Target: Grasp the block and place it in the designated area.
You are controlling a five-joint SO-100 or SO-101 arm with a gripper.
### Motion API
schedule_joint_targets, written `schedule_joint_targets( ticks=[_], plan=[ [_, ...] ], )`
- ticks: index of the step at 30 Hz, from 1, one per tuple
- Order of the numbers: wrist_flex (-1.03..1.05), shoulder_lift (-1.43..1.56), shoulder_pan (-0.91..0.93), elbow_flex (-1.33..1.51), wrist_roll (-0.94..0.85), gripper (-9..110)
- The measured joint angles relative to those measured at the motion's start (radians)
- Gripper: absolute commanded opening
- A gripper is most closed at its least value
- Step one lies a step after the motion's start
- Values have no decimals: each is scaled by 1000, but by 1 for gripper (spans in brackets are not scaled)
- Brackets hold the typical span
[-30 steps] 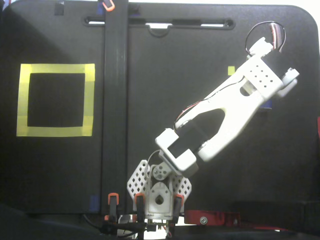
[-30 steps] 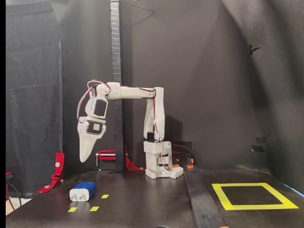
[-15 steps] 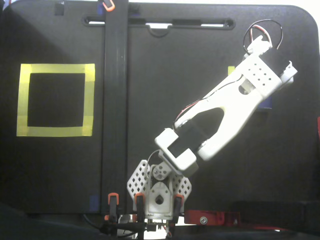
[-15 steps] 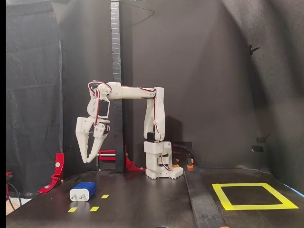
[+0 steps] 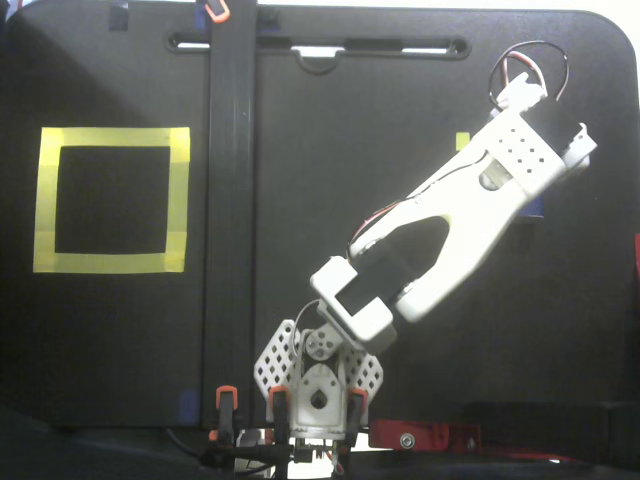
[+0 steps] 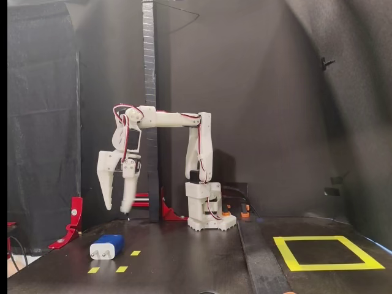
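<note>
Block (image 6: 107,247): rigid, light, smooth plastic; grip the flat long sides, not the prongs.
End effector (image 6: 117,209): wide, empty.

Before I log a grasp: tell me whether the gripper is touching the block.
Apart. A fixed view from the side shows the open gripper hanging in the air above the block, dark background visible between them.

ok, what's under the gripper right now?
In a fixed view the open gripper hangs above the block, not touching. From above, the arm covers most of it.
</note>
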Motion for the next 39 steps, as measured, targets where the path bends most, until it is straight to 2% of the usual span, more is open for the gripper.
schedule_joint_targets(
  ticks=[6, 8, 23, 39],
  plan=[
    [-31, 0, 14, 0, 11, 38],
    [-43, 0, 20, 0, 12, 42],
    [-60, -11, 46, 0, 20, 42],
    [-198, -172, 87, 0, 6, 42]
  ],
)
